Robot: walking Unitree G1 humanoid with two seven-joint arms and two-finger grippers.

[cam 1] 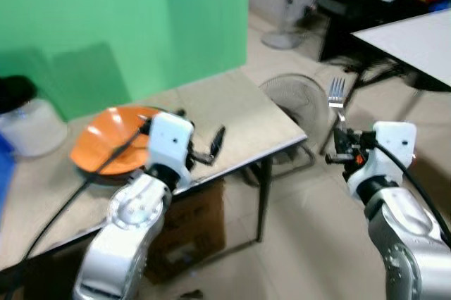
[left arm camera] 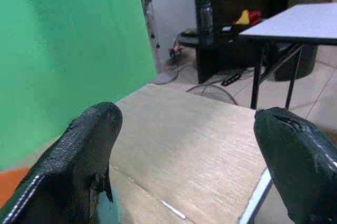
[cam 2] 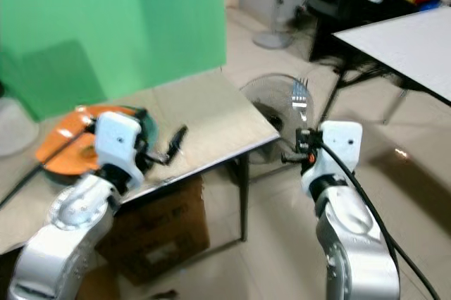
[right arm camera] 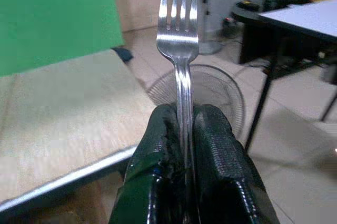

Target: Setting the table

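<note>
Bowl (cam 1: pixel 113 145) on table (cam 1: pixel 239 113), left side — floor fan (cam 1: pixel 296 99) beyond table's right edge.

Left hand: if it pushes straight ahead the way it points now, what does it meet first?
The left hand, open, points low across the bare wooden tabletop toward its far edge. Nothing stands in that line; beyond the edge lies a fan on the floor. Depth is unclear, so it may graze the tabletop.

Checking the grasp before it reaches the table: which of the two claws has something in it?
The right claw, shut on the fork with its tines up, out past the table's edge. The left claw is open above the tabletop, beside the orange plate.
</note>
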